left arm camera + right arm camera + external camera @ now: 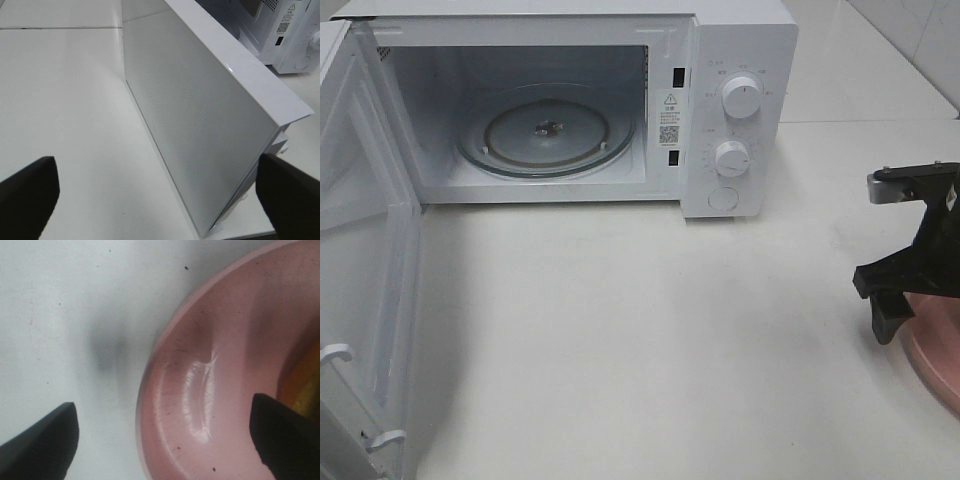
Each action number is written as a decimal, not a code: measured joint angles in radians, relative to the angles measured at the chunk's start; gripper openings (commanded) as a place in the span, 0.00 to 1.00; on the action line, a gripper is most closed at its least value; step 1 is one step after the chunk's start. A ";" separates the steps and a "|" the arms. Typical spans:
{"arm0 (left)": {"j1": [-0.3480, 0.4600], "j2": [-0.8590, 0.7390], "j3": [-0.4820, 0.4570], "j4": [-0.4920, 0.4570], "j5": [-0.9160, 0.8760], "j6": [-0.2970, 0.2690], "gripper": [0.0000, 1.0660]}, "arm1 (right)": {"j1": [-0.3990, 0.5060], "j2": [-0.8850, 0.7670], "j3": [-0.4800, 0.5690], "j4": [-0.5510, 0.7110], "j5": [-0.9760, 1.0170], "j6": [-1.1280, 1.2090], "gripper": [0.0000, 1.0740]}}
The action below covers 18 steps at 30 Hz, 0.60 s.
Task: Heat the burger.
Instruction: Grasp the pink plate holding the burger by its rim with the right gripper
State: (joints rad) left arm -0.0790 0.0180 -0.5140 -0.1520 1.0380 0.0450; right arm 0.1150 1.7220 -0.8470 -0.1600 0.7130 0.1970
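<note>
Microwave door [370, 250] stands wide to receive the burger [306, 382]; near right, the right gripper [165, 435] straddles its pink plate's [200, 390] rim, jaws spread, the left gripper [160, 195] equally spread beside the door.

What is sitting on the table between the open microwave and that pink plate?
Nothing. In the exterior high view, only bare white tabletop stretches from the microwave to the pink plate at the right edge.

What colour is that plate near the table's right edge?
Pink; the plate shows best in the right wrist view.
</note>
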 measured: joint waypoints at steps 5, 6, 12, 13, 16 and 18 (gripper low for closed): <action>0.000 0.000 0.000 0.000 0.000 0.000 0.94 | 0.000 0.036 0.000 0.025 -0.028 -0.021 0.81; 0.000 0.000 0.000 0.000 0.000 0.000 0.94 | 0.000 0.051 0.000 0.031 -0.036 -0.021 0.81; 0.000 0.000 0.000 0.000 0.000 0.000 0.94 | 0.000 0.084 0.000 0.032 -0.065 -0.025 0.80; 0.000 0.000 0.000 0.000 0.000 0.000 0.94 | 0.000 0.089 0.000 0.033 -0.074 -0.026 0.80; 0.000 0.000 0.000 0.000 0.000 0.000 0.94 | 0.000 0.092 0.000 0.033 -0.075 -0.027 0.79; 0.000 0.000 0.000 0.000 0.000 0.000 0.94 | 0.000 0.114 0.000 0.034 -0.075 -0.027 0.79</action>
State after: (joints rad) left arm -0.0790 0.0180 -0.5140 -0.1520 1.0380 0.0450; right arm 0.1150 1.8360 -0.8470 -0.1260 0.6380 0.1700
